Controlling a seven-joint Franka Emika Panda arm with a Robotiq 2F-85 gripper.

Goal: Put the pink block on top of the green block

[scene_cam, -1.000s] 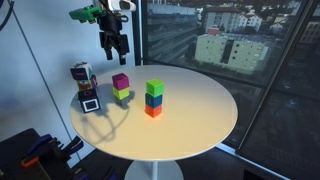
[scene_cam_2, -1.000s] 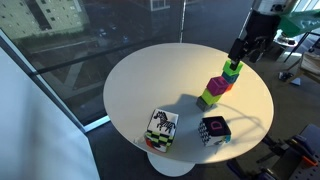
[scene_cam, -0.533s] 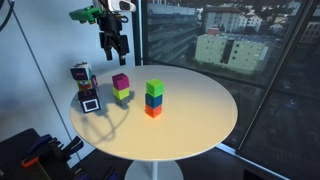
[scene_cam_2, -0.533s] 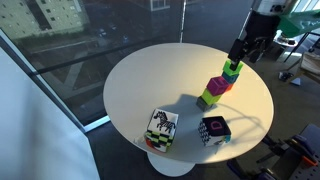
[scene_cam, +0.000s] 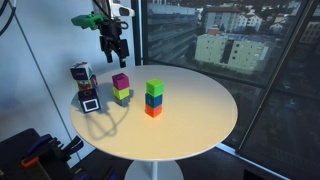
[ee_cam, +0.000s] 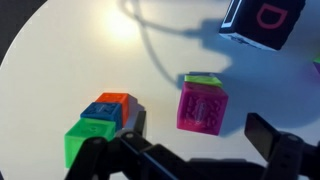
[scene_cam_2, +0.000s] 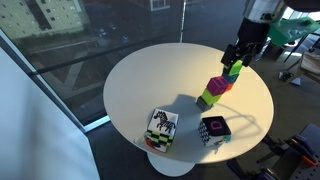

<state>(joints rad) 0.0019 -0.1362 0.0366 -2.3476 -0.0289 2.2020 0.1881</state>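
Tool, in an exterior view: the tool [scene_cam: 115, 46] hangs above the far edge of the round white surface [scene_cam: 195, 115]. Its fingers are spread and hold nothing.
Pink block: the pink block [scene_cam: 120, 82] sits on a yellow-lime block [scene_cam: 122, 96].
Green block: the green block [scene_cam: 155, 88] tops a stack over a blue block [scene_cam: 154, 100] and an orange block [scene_cam: 153, 111]. It is near the pink block and not touching it.
Patterned cubes: three patterned cubes [scene_cam: 85, 85] stand near the edge.
Tool, in an exterior view: the tool [scene_cam_2: 238, 58] is well above the blocks.
Pink block: the pink block [scene_cam_2: 219, 85] is on the lime one.
Wrist view, tool: the dark fingers [ee_cam: 280, 150] are wide apart with nothing between them.
Wrist view, blocks: the pink block [ee_cam: 203, 107] lies beside the green-topped stack [ee_cam: 88, 140].
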